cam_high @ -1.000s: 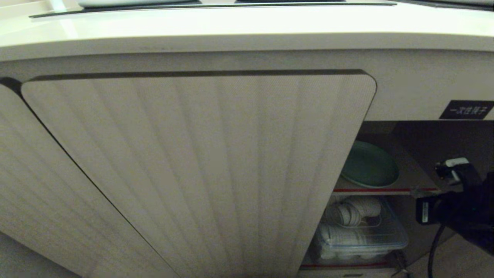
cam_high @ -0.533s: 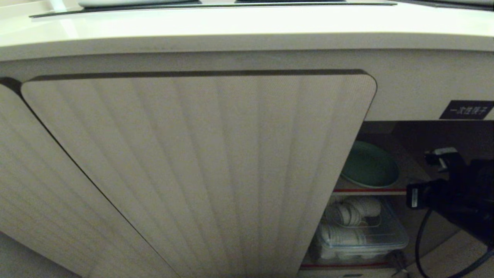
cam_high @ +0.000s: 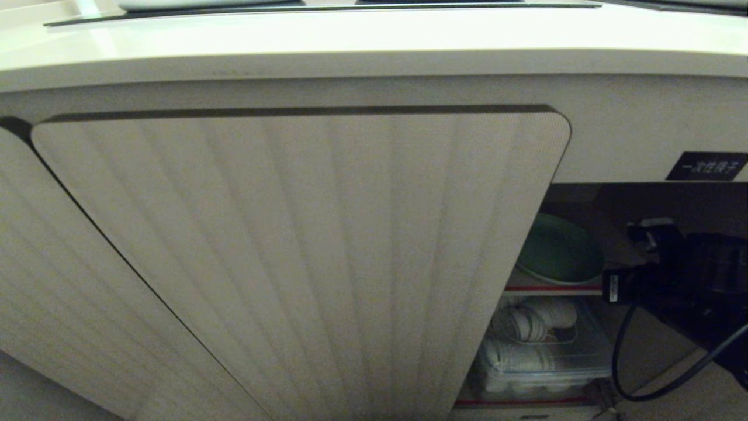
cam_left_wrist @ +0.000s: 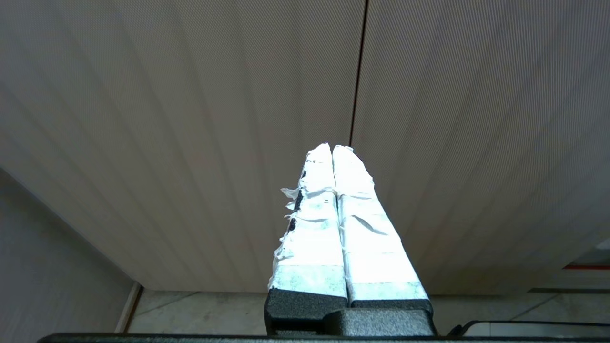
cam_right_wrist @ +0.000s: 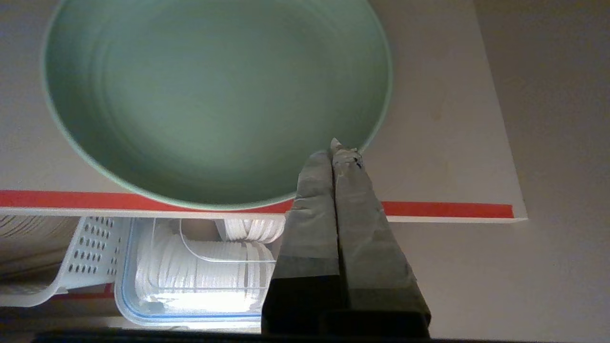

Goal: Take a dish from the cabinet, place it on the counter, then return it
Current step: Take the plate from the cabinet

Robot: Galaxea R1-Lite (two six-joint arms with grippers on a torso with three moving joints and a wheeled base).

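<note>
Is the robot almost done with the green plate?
Hardly begun. Done: the cabinet stands open beside its ribbed door. In hand: the right gripper, shut and empty, is at the rim of the green plate, which lies on the red-edged shelf. Left: grasp it, set it on the counter, then return it. The left gripper idles.

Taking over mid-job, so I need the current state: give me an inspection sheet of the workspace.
Surface: counter with a black cooktop panel at its far edge.
Job's things: dish lying flat on the red-edged upper shelf of the open cabinet.
Clutter: clear lidded box of white items on the lower shelf.
Grippers: right gripper shut, at the dish's rim; left gripper shut, facing a ribbed door.
Cables: black cable looping under the right arm.
Surroundings: black label.
</note>
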